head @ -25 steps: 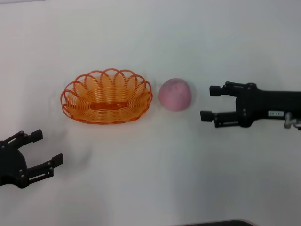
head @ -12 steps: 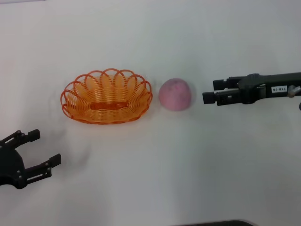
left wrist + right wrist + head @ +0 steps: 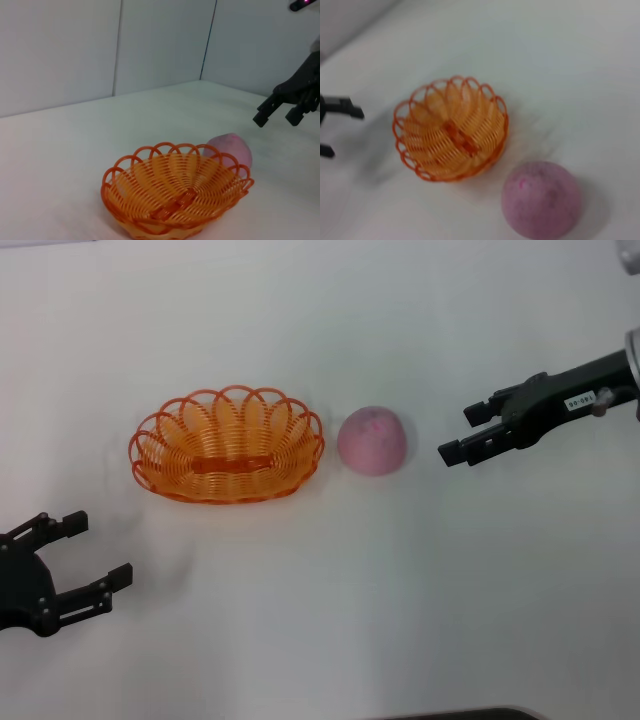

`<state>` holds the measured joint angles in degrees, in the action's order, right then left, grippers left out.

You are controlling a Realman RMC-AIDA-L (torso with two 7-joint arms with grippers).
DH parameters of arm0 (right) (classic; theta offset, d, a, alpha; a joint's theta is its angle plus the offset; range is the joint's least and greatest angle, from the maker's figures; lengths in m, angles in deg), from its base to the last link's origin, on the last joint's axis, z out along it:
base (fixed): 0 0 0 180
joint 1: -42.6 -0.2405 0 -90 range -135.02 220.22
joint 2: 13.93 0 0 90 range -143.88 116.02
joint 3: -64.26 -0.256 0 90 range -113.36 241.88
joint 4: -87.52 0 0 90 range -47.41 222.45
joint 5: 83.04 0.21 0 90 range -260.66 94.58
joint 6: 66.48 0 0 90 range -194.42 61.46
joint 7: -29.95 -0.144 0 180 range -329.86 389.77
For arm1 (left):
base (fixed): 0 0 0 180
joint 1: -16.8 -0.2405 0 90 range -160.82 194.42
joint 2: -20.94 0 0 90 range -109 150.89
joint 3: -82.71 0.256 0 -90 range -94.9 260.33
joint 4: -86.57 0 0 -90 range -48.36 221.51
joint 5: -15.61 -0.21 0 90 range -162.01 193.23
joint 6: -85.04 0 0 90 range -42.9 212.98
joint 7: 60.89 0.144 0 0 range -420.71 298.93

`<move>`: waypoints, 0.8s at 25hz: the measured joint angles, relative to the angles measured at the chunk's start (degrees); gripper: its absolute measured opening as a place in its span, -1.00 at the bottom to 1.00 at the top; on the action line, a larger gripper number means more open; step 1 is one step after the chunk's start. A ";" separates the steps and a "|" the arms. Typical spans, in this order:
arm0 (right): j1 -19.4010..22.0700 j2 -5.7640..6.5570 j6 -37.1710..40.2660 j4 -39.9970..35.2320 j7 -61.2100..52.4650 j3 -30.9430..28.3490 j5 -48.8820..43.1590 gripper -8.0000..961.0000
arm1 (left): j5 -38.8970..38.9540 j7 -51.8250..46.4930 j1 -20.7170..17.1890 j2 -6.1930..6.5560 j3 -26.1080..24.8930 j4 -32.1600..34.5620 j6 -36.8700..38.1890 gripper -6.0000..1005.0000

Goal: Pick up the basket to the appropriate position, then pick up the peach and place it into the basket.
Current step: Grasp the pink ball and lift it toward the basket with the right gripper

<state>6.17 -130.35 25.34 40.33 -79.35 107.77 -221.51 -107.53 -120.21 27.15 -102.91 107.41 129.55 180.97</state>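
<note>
The orange wire basket [image 3: 227, 445] stands empty on the white table, left of centre. It also shows in the left wrist view [image 3: 176, 189] and the right wrist view [image 3: 451, 128]. The pale pink peach [image 3: 372, 440] sits on the table just right of the basket, apart from it; it shows too in the left wrist view [image 3: 230, 150] and the right wrist view [image 3: 541, 199]. My right gripper [image 3: 462, 433] is open and empty, raised and tilted, a short way right of the peach. My left gripper [image 3: 92, 555] is open and empty at the near left, below the basket.
The white table [image 3: 330, 580] carries only the basket and the peach. Pale wall panels [image 3: 100, 45] stand behind the table in the left wrist view.
My right gripper has shifted, rotated and tilted, its fingers now angled down-left toward the peach. The left gripper, basket and peach have stayed put.
</note>
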 joint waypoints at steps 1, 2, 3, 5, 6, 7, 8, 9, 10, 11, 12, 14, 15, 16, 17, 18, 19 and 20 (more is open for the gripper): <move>-1.11 -0.10 0.06 -0.28 -0.06 0.20 -1.79 0.88 | 0.00 0.00 0.01 0.00 0.02 0.00 -0.06 0.74; -2.17 -0.24 0.13 -0.44 -0.10 0.39 -3.63 0.88 | 0.00 0.00 0.01 0.01 0.02 0.00 -0.10 0.74; -3.21 -0.42 0.13 -0.80 -0.14 0.64 -5.44 0.88 | 0.00 0.00 0.02 0.01 0.02 0.00 -0.10 0.74; -4.87 -0.89 0.16 -1.63 -0.34 1.25 -8.25 0.88 | 0.00 0.00 0.02 0.02 0.03 -0.02 -0.13 0.74; -6.00 -1.27 0.17 -2.26 -0.60 1.83 -10.21 0.88 | 0.00 0.00 0.02 0.02 0.05 -0.03 -0.16 0.74; -6.77 -1.55 0.17 -2.69 -0.79 2.29 -11.57 0.88 | 0.00 0.00 0.02 0.02 0.08 -0.05 -0.18 0.74; -7.56 -1.83 0.17 -3.00 -0.99 2.79 -12.84 0.88 | 0.00 0.00 0.02 0.02 0.08 -0.07 -0.20 0.74; -8.54 -2.17 0.12 -3.41 -1.20 3.41 -14.20 0.88 | 0.00 0.00 0.02 0.02 0.09 -0.08 -0.20 0.74; -9.23 -2.46 0.07 -3.67 -1.35 3.99 -15.15 0.88 | 0.00 0.00 0.02 0.02 0.10 -0.09 -0.21 0.74; -9.95 -2.71 -0.18 -3.95 -1.48 4.78 -15.88 0.88 | 0.00 0.00 0.02 0.03 0.09 -0.09 -0.22 0.74; -10.39 -2.84 -0.44 -4.14 -1.57 5.34 -16.21 0.88 | 0.00 0.00 0.02 0.02 0.09 -0.09 -0.22 0.74; -11.48 -3.24 -1.16 -4.60 -1.78 7.38 -16.56 0.88 | 0.00 0.00 -0.04 0.02 0.09 -0.09 -0.22 0.74; -11.91 -3.37 -1.45 -4.72 -1.83 8.29 -16.56 0.88 | 0.00 0.00 -0.07 0.00 0.09 -0.09 -0.22 0.74; -12.31 -3.49 -1.78 -4.82 -1.84 9.31 -16.56 0.88 | 0.00 0.00 -0.09 -0.02 0.09 -0.09 -0.22 0.74; -12.65 -3.61 -1.94 -4.86 -1.83 10.22 -16.57 0.88 | 0.00 0.00 -0.10 -0.03 0.09 -0.09 -0.22 0.74; -13.10 -3.73 -2.08 -4.94 -1.69 11.48 -16.57 0.88 | 0.00 0.00 -0.11 -0.04 0.09 -0.09 -0.21 0.74; -13.39 -3.81 -2.21 -4.95 -1.52 12.71 -16.57 0.88 | 0.00 -0.01 -0.11 -0.04 0.09 -0.09 -0.21 0.74; -13.57 -3.90 -2.37 -4.95 -1.40 13.92 -16.57 0.88 | 0.00 -0.01 -0.11 -0.05 0.09 -0.09 -0.23 0.74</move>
<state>-7.40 -134.25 22.96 35.37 -80.74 121.69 -238.08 -107.53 -120.22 27.03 -102.96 107.50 129.46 180.73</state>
